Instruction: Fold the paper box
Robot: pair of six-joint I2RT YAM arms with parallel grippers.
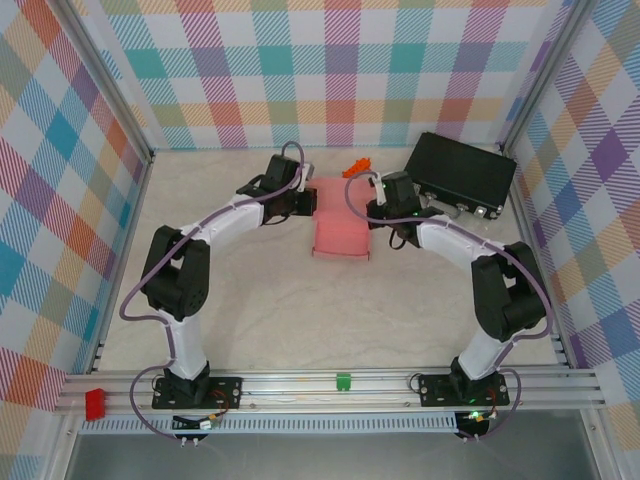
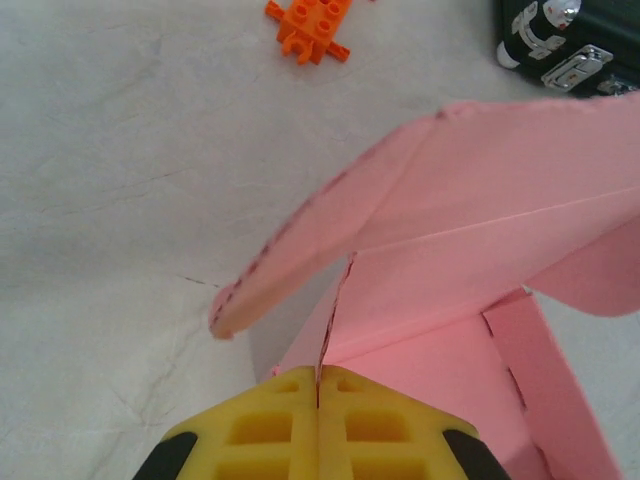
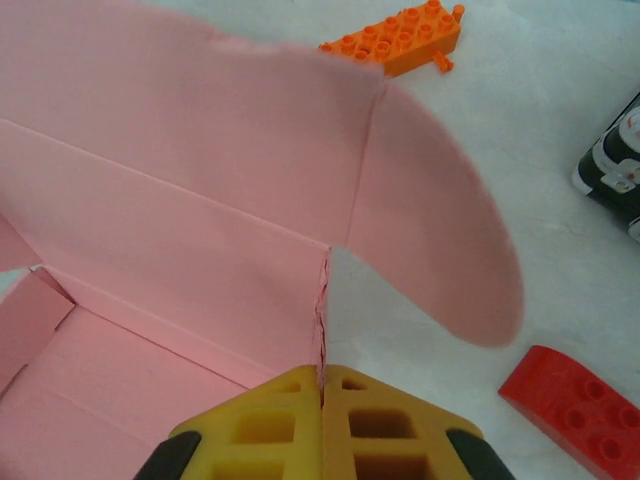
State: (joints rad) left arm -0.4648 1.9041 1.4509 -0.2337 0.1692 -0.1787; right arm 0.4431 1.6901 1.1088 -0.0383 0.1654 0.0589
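Observation:
The pink paper box (image 1: 342,232) lies mid-table, partly folded, with its walls raised and its rounded flaps hanging outward. My left gripper (image 1: 312,205) pinches its left wall. In the left wrist view the yellow fingertips (image 2: 300,392) of the gripper (image 2: 318,385) are pressed together on the thin edge of the paper box (image 2: 470,230). My right gripper (image 1: 372,212) pinches the right wall. In the right wrist view that gripper (image 3: 322,385) is shut on the torn-looking edge of the paper box (image 3: 180,220), whose rounded flap (image 3: 440,240) curls to the right.
A black hard case (image 1: 460,175) stands at the back right, close to the right arm. An orange brick (image 1: 357,168) lies just behind the box. A red brick (image 3: 575,405) rests on the table right of the right gripper. Checked walls enclose the table.

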